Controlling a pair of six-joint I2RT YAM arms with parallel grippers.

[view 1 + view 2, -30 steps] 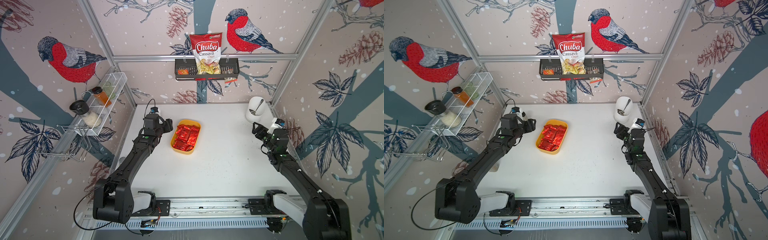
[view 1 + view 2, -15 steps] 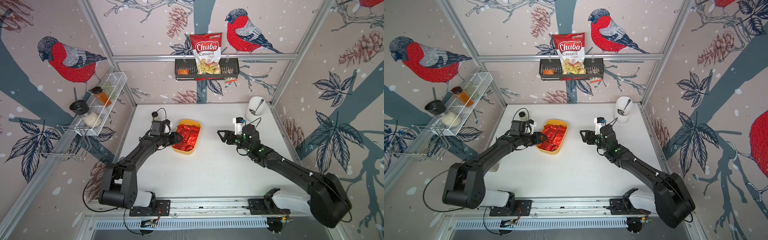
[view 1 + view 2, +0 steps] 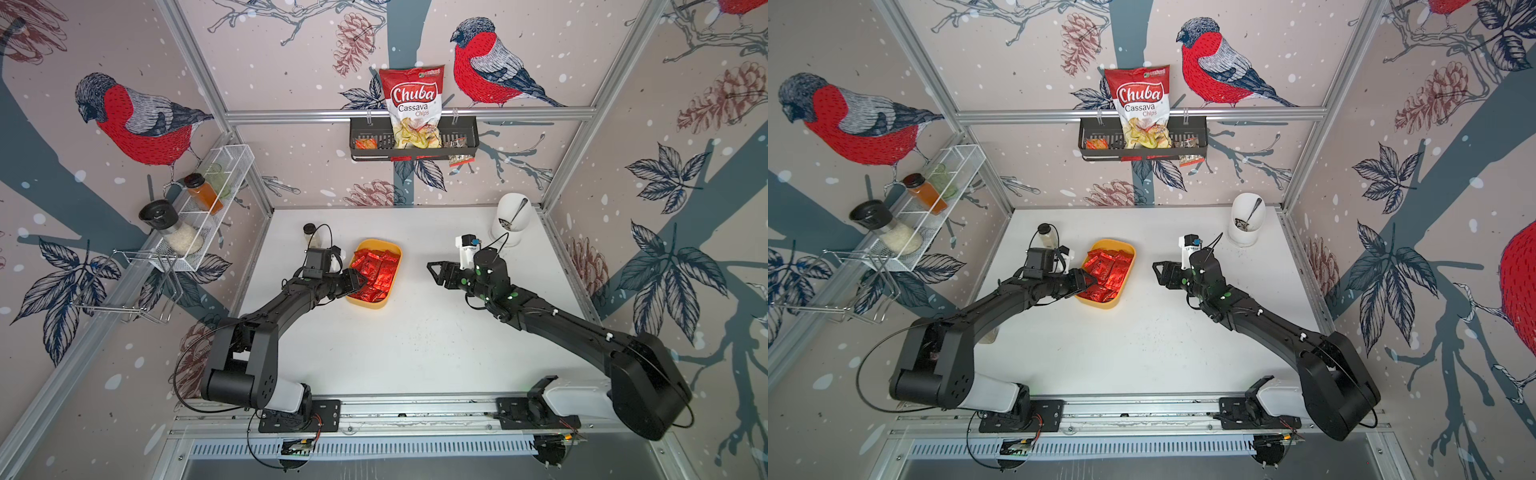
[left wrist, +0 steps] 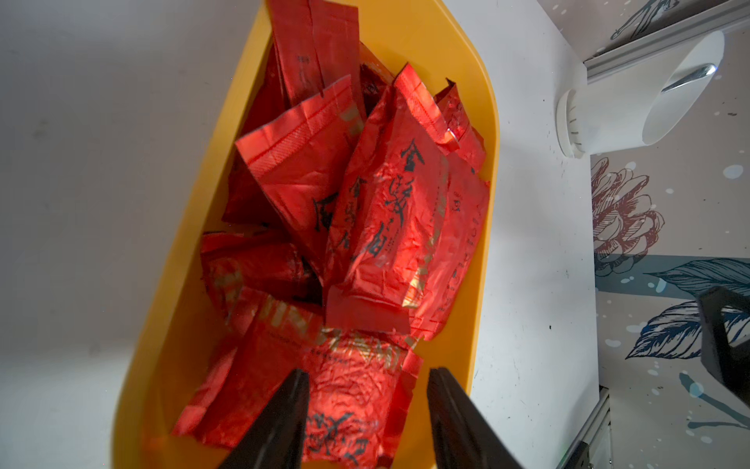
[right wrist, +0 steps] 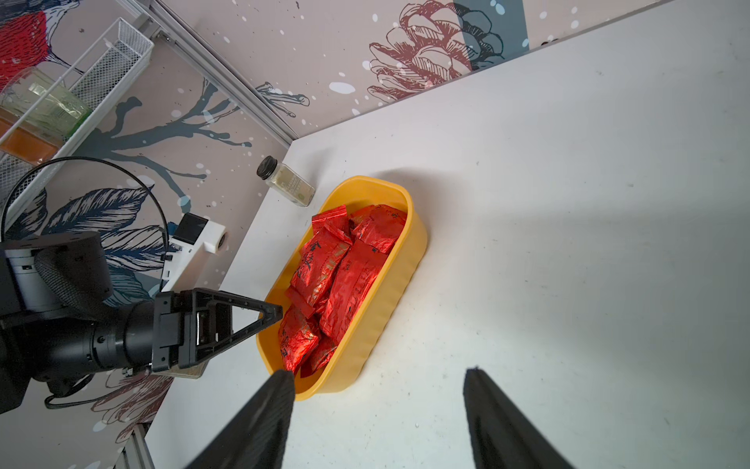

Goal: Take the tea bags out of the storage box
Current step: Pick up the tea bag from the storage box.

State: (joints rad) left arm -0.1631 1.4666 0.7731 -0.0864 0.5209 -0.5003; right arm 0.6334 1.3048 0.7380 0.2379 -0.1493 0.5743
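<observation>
The left gripper (image 4: 367,375), its black jaws standing apart, reaches into one end of the shallow yellow-orange plastic storage box with rounded corners (image 4: 178,292). It straddles the nearest of the crinkled red foil tea bags (image 4: 377,227), though whether it touches the foil I cannot tell. The sachets lie heaped inside that box, which sits on the white desk (image 5: 568,243), while the right gripper (image 5: 377,375) hovers open and empty above bare desk, apart from the box and pointing toward it.

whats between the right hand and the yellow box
Nothing but bare white table, seen in both top views, between the right hand and the storage box.
</observation>
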